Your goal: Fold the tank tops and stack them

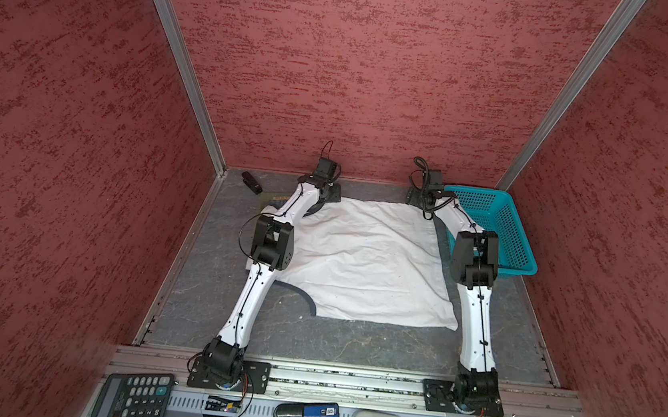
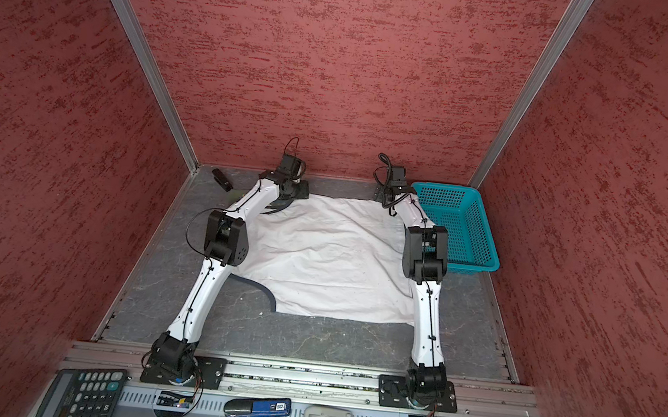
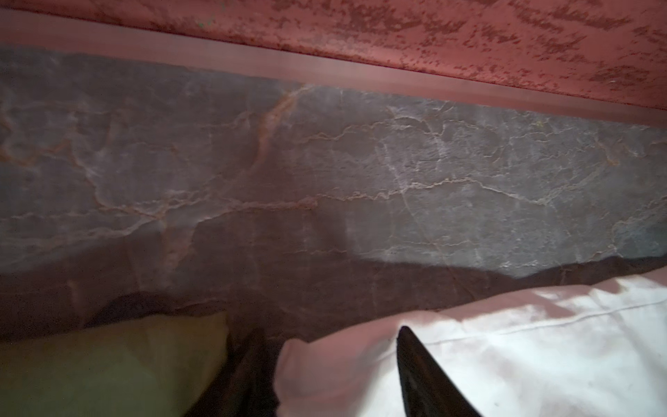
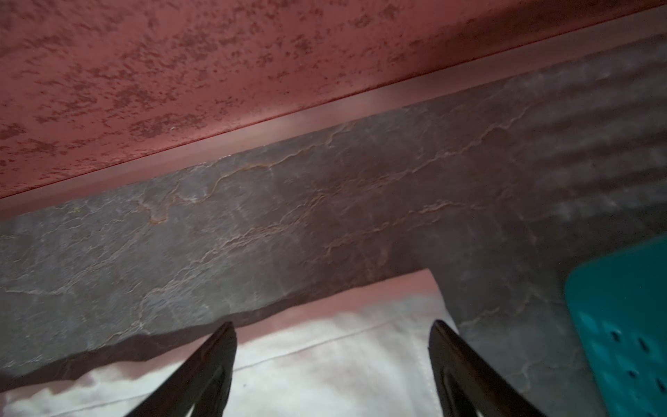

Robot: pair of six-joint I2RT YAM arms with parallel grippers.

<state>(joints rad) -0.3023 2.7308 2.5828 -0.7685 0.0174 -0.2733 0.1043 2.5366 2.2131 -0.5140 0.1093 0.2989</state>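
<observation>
- A white sleeveless cloth tank top (image 1: 364,262) lies spread and unfolded at the centre of the grey marbled tabletop (image 1: 311,341). Its stitched hem is toward 12 o'clock and a grey-trimmed armhole toward 7 o'clock.
- An olive green cloth tank top (image 3: 108,364) sits just beside the white one's 11 o'clock corner, mostly hidden under the left arm (image 1: 257,294).
- A turquoise plastic mesh basket (image 1: 476,189) stands at 2 o'clock.
- The step looks like the start of the first fold, with each arm at a far hem corner.
- Both arms stretch low from the 6 o'clock rail toward 12 o'clock. The right arm (image 1: 476,315) runs alongside the basket.
- The right jaws gape wide and empty over the 1 o'clock corner.
- The left jaws stand partly apart, one dark finger (image 3: 426,375) on white cloth; whether they pinch it I cannot tell.
- The next move probably calls for both jaws closing on white cloth alone, leaving the olive aside, then lifting evenly toward 6 o'clock.
</observation>
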